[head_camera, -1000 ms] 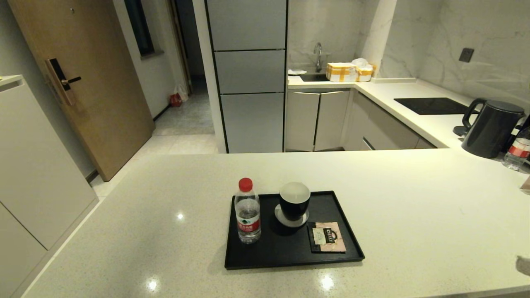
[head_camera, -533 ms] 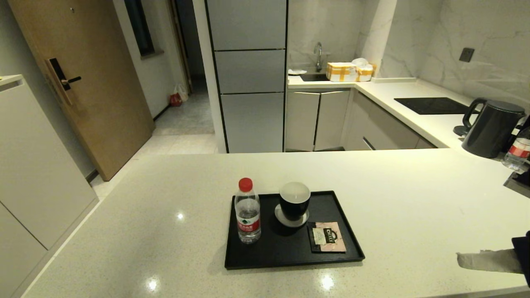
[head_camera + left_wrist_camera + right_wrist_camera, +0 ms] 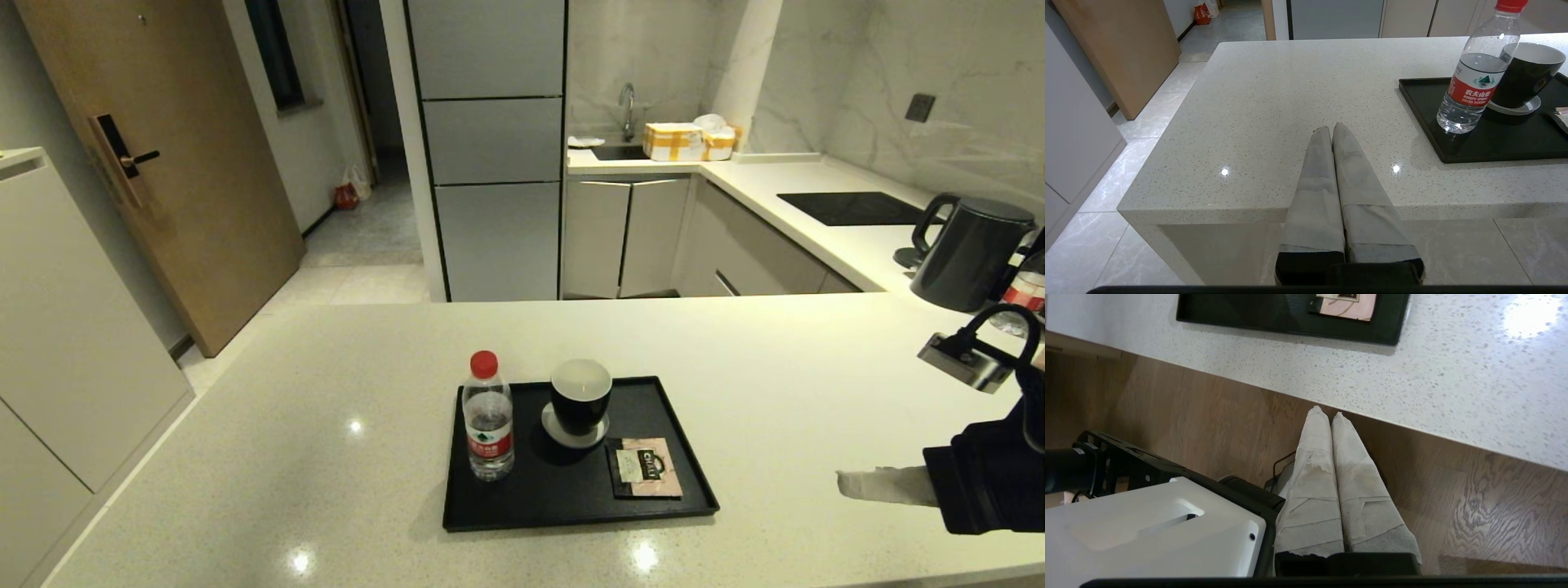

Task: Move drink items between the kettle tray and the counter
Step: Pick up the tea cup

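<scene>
The matte black kettle tray (image 3: 563, 502) lies on the cream speckled counter (image 3: 326, 457). On it a black cup (image 3: 580, 396) with a white inside stands on a grey coaster, and the pink-and-black tea sachet (image 3: 648, 467) lies flat to its right. My right gripper (image 3: 842, 483) is shut and empty, hovering over the counter's near right part, well right of the tray. In the right wrist view the shut gripper (image 3: 1327, 415) points at the counter edge, with the sachet (image 3: 1349, 304) beyond. My left gripper (image 3: 1329, 130) is shut and empty, by the counter's near left edge, out of the head view.
A water bottle (image 3: 488, 416) with a red cap stands on the tray's left part. A black kettle (image 3: 971, 253) and another bottle (image 3: 1024, 298) stand at the far right, a glossy hob panel (image 3: 853, 208) behind. Boxes (image 3: 686, 140) sit by the sink.
My right arm has come in from the right edge of the head view and moved left toward the tray. The tray's things have not moved.
</scene>
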Controlling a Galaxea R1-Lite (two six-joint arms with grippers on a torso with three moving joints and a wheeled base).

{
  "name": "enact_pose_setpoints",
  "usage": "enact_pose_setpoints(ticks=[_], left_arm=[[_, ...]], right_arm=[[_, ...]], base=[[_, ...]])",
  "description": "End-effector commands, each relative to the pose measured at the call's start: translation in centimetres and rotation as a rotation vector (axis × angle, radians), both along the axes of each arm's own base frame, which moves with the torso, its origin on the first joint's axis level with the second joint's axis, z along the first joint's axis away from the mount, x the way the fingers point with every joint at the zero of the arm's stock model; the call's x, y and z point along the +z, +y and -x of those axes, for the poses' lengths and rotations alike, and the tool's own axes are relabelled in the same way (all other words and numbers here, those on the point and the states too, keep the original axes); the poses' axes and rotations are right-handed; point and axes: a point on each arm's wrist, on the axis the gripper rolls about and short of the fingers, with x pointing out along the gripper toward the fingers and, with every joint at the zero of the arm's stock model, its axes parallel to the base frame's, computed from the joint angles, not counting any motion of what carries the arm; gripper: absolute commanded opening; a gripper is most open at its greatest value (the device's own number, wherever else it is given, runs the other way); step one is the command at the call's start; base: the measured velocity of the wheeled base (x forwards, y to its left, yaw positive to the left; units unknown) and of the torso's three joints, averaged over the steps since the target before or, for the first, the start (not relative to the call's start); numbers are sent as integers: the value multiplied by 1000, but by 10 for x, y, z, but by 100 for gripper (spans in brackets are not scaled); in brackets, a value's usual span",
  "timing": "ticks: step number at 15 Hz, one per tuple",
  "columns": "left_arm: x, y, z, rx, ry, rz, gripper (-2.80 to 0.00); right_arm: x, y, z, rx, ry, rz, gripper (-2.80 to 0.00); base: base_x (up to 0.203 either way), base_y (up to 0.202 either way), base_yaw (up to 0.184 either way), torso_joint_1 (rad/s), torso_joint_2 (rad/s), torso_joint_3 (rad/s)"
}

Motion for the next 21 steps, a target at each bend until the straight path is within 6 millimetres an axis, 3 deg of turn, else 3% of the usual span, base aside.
enact_pose_setpoints(ticks=[1, 10, 11, 17, 21], left_arm=[[0, 0, 0, 1, -1, 0, -280], [0, 0, 0, 1, -1, 0, -280], [0, 0, 0, 1, -1, 0, -280], [0, 0, 0, 1, -1, 0, -280], [0, 0, 0, 1, -1, 0, -280]], right_arm=[[-13, 8, -15, 30, 50, 4, -280], [-36, 20, -52, 54, 35, 2, -280], [-38, 21, -54, 55, 29, 1, 0], [-47, 26, -61, 61, -20, -19, 0], [-84, 42, -84, 44, -212, 5, 0]], base=[[0, 0, 0, 0, 0, 0], [0, 0, 0, 0, 0, 0], [0, 0, 0, 0, 0, 0], [0, 0, 0, 0, 0, 0], [0, 0, 0, 0, 0, 0]])
